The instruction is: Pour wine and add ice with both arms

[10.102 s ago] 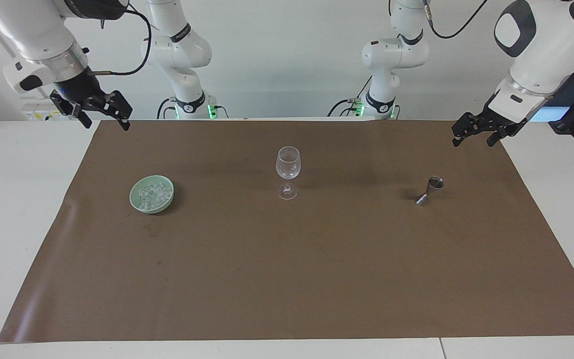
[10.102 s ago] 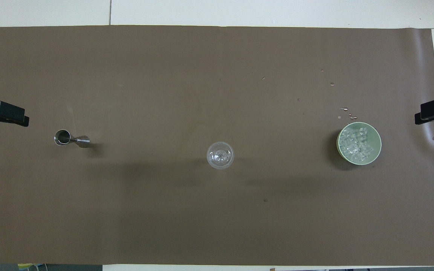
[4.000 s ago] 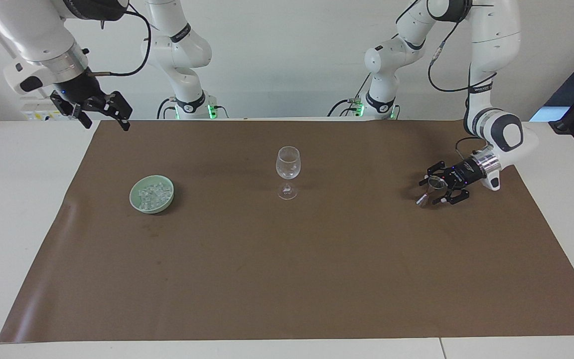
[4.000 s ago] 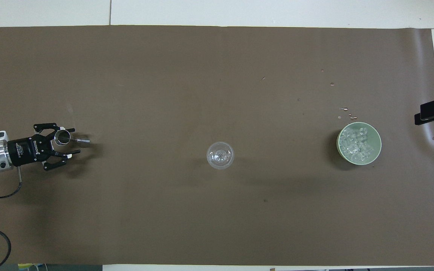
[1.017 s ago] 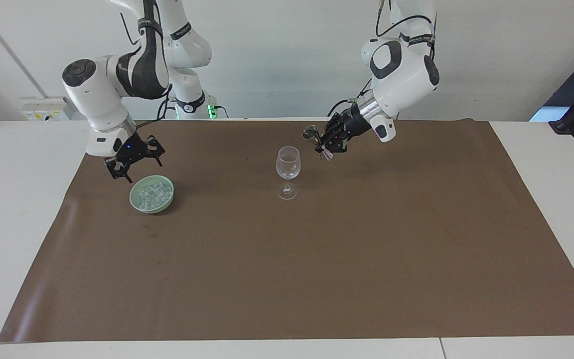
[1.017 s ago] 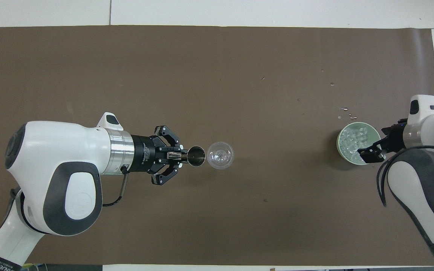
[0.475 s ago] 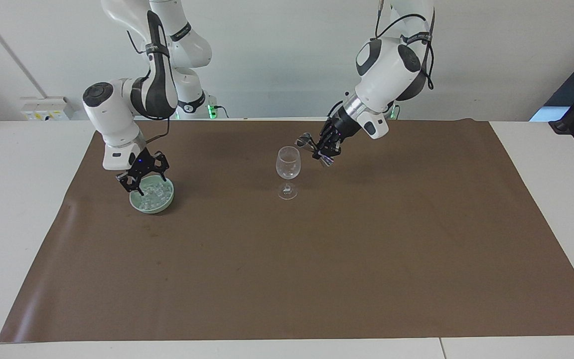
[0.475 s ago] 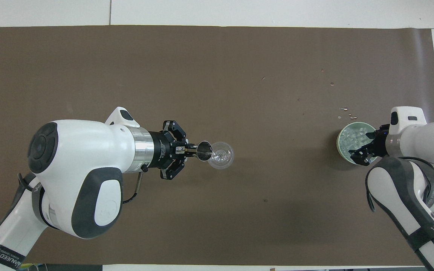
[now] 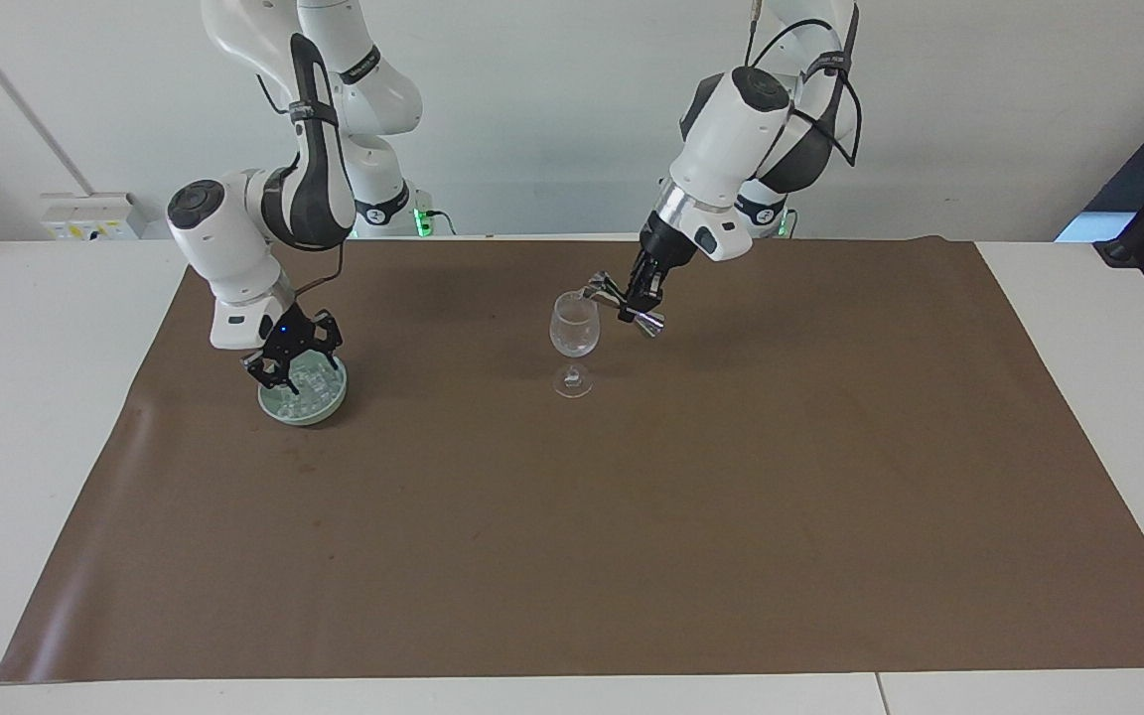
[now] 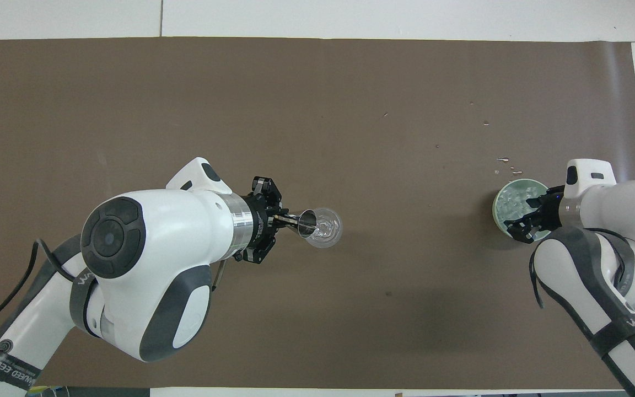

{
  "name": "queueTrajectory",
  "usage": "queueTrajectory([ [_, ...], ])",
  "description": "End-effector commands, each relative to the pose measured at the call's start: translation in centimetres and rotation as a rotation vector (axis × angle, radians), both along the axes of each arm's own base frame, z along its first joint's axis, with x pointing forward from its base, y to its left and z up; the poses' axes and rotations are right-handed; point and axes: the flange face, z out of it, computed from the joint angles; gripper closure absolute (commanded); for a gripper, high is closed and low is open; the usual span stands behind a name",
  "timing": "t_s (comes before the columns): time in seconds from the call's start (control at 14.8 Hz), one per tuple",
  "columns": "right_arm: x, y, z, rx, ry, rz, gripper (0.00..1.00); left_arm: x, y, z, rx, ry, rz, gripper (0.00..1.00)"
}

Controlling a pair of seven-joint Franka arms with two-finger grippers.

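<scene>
A clear wine glass [image 9: 573, 328] stands at the middle of the brown mat; it also shows in the overhead view [image 10: 329, 230]. My left gripper [image 9: 643, 290] [image 10: 280, 219] is shut on a steel jigger [image 9: 620, 302] [image 10: 306, 221]. The jigger is tipped sideways with its mouth at the glass's rim. A pale green bowl [image 9: 284, 409] [image 10: 498, 205] of ice [image 9: 312, 385] [image 10: 513, 199] sits toward the right arm's end. My right gripper [image 9: 292, 363] [image 10: 521, 227] is open and just above the cubes in the bowl.
The brown mat [image 9: 572, 516] covers most of the white table. A few water drops [image 10: 507, 161] lie on the mat just farther from the robots than the bowl.
The left gripper has tipped the jigger further, bringing its mouth to the glass's rim. The right gripper has come down from above the bowl's edge to just above the ice.
</scene>
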Motion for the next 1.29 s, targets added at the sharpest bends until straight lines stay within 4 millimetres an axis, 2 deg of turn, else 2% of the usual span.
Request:
queueTrajectory([
  [0.0, -0.5, -0.9, -0.5, 0.012, -0.011, 0.029, 0.34, 0.1, -0.7, 0.3, 0.050, -0.052, -0.019, 1.00],
  [0.07, -0.8, -1.3, -0.7, 0.012, -0.008, 0.025, 0.40, 0.1, -0.8, 0.4, 0.072, -0.072, -0.023, 1.00],
  [0.41, -0.7, -1.2, -1.3, 0.012, -0.004, 0.018, 0.40, -0.8, -2.3, 0.5, 0.141, -0.148, -0.088, 1.00],
  [0.68, -0.6, -1.0, -1.3, 0.008, -0.021, 0.024, 0.50, -1.8, -3.7, 0.6, 0.185, -0.219, -0.125, 1.00],
  [0.88, -0.6, -0.6, -1.3, 0.009, -0.020, 0.010, 0.50, -2.3, -4.8, 0.3, 0.254, -0.290, -0.124, 1.00],
  [1.08, -0.8, -0.6, -1.6, 0.010, -0.014, 0.008, 0.50, -2.3, -4.8, 0.4, 0.294, -0.331, -0.128, 1.00],
  [1.22, -1.0, -0.6, -1.7, 0.010, -0.011, 0.008, 0.51, -3.1, -5.6, 0.3, 0.320, -0.359, -0.166, 1.00],
])
